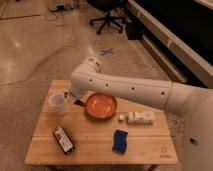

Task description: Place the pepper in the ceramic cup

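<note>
You have a soft, blurred view: glare on the floor, gripper shadowed beside the ceramic cup.

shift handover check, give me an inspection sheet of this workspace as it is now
surface: wooden table, level
job's things: ceramic cup upright near the left edge; pepper a red sliver at the claw tip, apparently gripped, not in the cup
clutter: orange bowl, white bottle, blue sponge, red-and-black packet
grippers: claw shut, high between cup and bowl
cables: floor cables far back
surroundings: office chair, blue tape cross
</note>
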Available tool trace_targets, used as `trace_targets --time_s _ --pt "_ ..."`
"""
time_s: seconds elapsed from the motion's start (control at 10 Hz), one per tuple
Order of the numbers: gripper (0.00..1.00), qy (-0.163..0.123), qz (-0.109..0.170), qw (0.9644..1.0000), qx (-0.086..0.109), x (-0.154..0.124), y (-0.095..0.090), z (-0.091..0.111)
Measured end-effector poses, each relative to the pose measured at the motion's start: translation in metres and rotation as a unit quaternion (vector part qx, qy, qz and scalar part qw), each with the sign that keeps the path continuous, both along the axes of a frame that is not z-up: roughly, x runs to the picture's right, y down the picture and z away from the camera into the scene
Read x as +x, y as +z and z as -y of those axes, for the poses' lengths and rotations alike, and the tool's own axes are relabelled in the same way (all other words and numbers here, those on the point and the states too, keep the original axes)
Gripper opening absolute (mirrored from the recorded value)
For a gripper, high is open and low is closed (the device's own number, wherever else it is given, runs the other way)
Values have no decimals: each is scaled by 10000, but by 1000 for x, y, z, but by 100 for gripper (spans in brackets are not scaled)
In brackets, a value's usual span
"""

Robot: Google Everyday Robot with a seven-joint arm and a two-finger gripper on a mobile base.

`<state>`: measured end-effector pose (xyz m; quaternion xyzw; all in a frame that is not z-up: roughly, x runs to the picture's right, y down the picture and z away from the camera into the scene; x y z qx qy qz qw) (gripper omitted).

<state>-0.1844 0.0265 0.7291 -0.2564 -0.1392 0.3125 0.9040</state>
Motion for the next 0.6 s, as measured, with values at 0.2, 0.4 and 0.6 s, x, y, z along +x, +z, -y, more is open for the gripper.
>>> trace_targets --time_s 0.2,0.4,0.6 --pt "0 -119 145 9998 25 -21 6 7" --pt "0 -273 309 9991 16 -47 12 11" --pt "0 -375 423 9984 -3 -66 18 13"
